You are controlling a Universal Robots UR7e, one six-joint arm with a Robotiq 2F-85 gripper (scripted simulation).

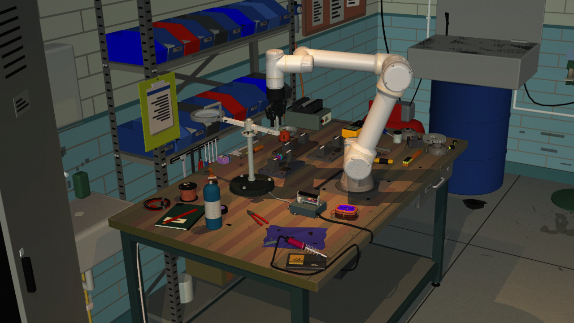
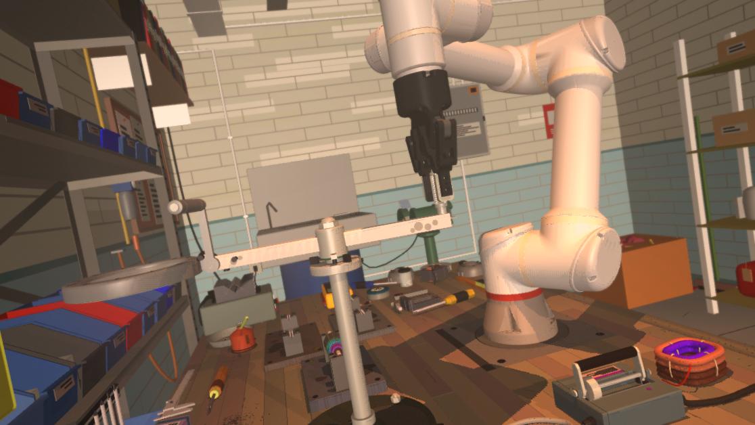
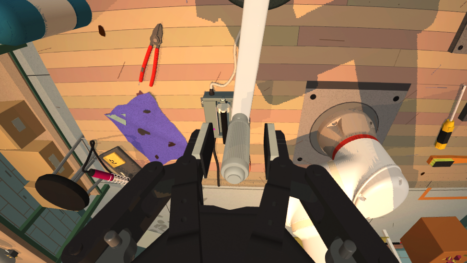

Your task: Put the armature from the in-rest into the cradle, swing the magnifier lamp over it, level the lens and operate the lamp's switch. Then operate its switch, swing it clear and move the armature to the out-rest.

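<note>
At the back left of the workbench the magnifier lamp stands on a post point(image 1: 251, 154) with a round base, its white arm point(image 2: 338, 240) swung so the lens ring point(image 1: 205, 116) hangs out over the shelf side, away from the fixtures. The armature point(image 1: 283, 156) with its coloured windings lies in the cradle fixture below. My gripper point(image 3: 234, 151) is open around the ribbed grey handle point(image 3: 235, 148) that stands up at the tail end of the lamp arm, and it holds nothing.
The shelf rack with blue and red bins point(image 1: 224, 100) stands just behind the lens. Two more rests point(image 1: 327, 149) sit beside the cradle. Pliers point(image 1: 257, 217), a grey switch box point(image 1: 307, 205), a purple cloth point(image 1: 296, 236) and a soldering iron lie toward the front edge.
</note>
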